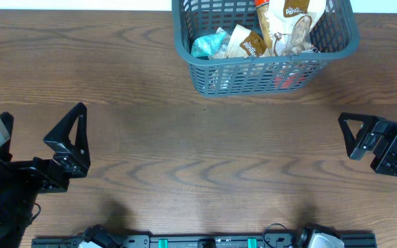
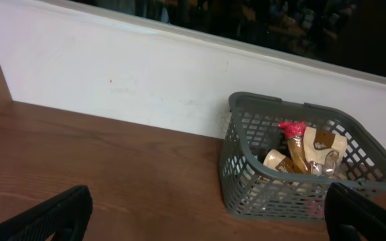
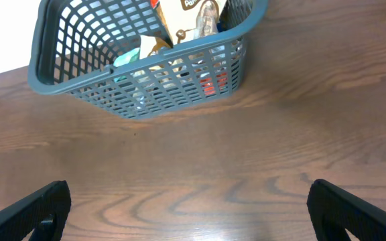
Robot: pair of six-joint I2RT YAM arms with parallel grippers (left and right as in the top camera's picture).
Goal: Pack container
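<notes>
Container (image 1: 253, 77) well apart from both jaws.

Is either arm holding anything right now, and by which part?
Nothing is held. The left gripper and right gripper both sit apart from the container, jaws open and empty; the snack packets lie inside it.

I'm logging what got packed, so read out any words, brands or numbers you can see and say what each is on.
"Pan…": the start of a script brand word on the white-and-tan packet in the container; the rest is blurred and cut off.
Logo on the brown packet: too small to read.
Teal packet: no legible print.
Nothing else carries readable text.
</notes>
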